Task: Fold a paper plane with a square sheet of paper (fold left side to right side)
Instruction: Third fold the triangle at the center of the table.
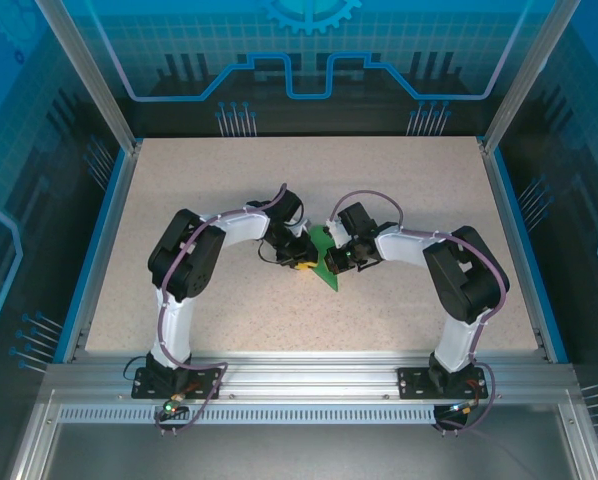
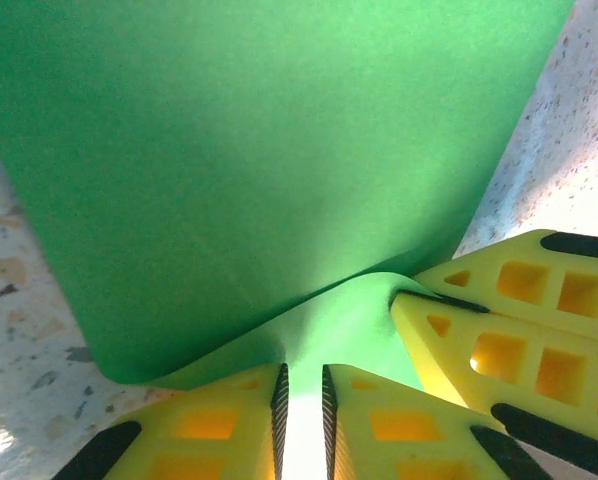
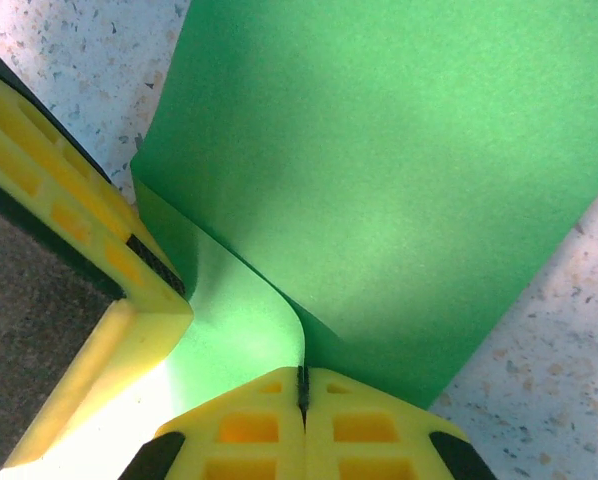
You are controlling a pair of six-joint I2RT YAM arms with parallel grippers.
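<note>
Right gripper (image 3: 302, 378) is pinching the square sheet of paper (image 3: 399, 170) (green, curled up). Left gripper (image 2: 301, 372) jaws sit slightly apart.

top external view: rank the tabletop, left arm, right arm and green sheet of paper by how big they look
1. tabletop, largest by far
2. left arm and right arm: they look about alike, so not ranked apart
3. green sheet of paper, smallest, partly covered

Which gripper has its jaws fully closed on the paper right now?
The right gripper: its jaws meet on the curled edge of the paper. The left gripper shows a gap between its jaws.
</note>
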